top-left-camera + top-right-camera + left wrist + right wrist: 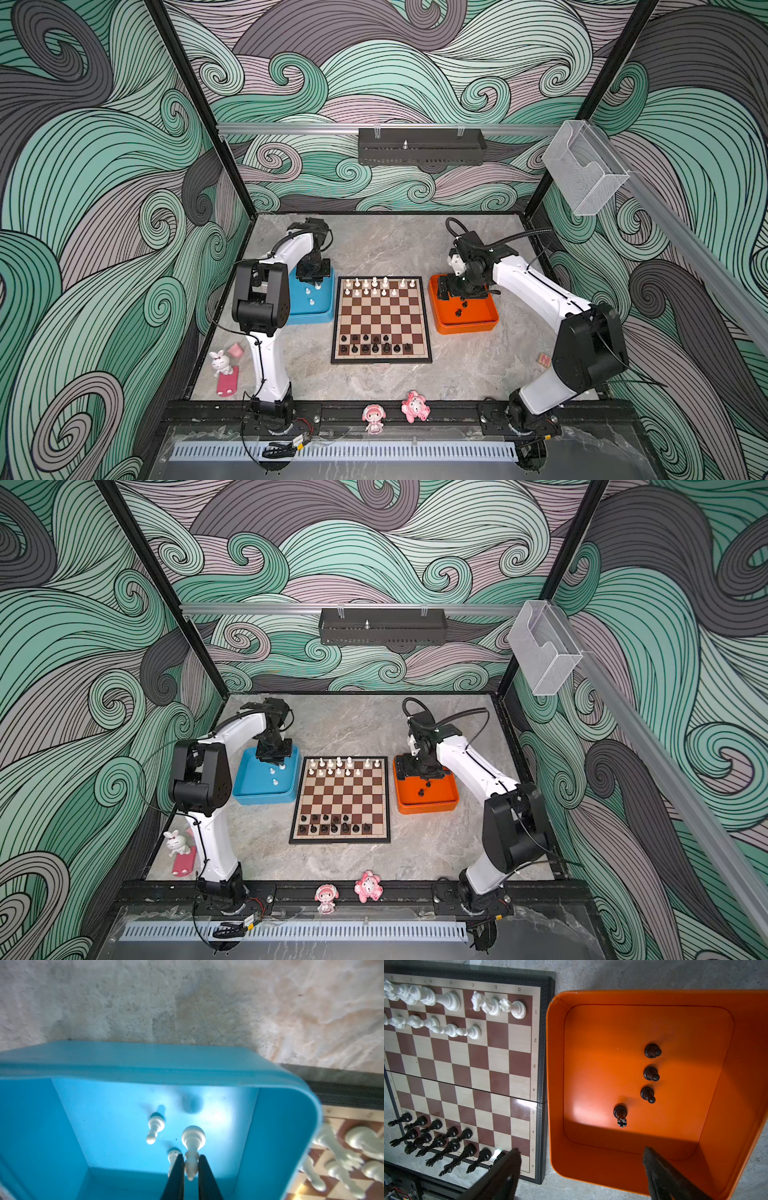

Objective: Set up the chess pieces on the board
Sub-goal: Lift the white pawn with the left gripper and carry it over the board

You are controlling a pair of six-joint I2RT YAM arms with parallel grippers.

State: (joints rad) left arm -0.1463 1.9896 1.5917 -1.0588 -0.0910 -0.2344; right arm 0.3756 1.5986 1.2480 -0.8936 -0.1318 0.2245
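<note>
the left gripper (pixel 192 1164) is closed on a white bishop (pixel 193 1142). its black fingers (pixel 178 1169) pinch the head and upper stem, and the round base sticks out past the tips. whether the base is off the floor of the blue tray (pixel 145 1059) i cannot tell. a second white piece (pixel 173 1152) stands just beside one finger, half hidden. a third (pixel 155 1126) stands a little beyond the tips, upright and apart from the held one. past the tray wall, off to the side of the hand, is the board (pixel 353 1114), with white pieces (pixel 361 1138) crowded at its near edge

the right gripper (pixel 581 1151) is wide open and holds nothing, poised over the rim of the orange tray (pixel 654 993). ahead of its tips a black rook (pixel 620 1114) stands on the tray floor, and farther on three black pawns (pixel 651 1073) stand in a line, none touching. the rows at both ends of the board have bare squares on the side nearest this hand

i judge these pieces light, stiff and glossy, so they are likely to slip or swivel in the pads. the narrow neck under the head looks like the best hold, taken squarely. the small bases should tip easily unless they are set down flat
</note>
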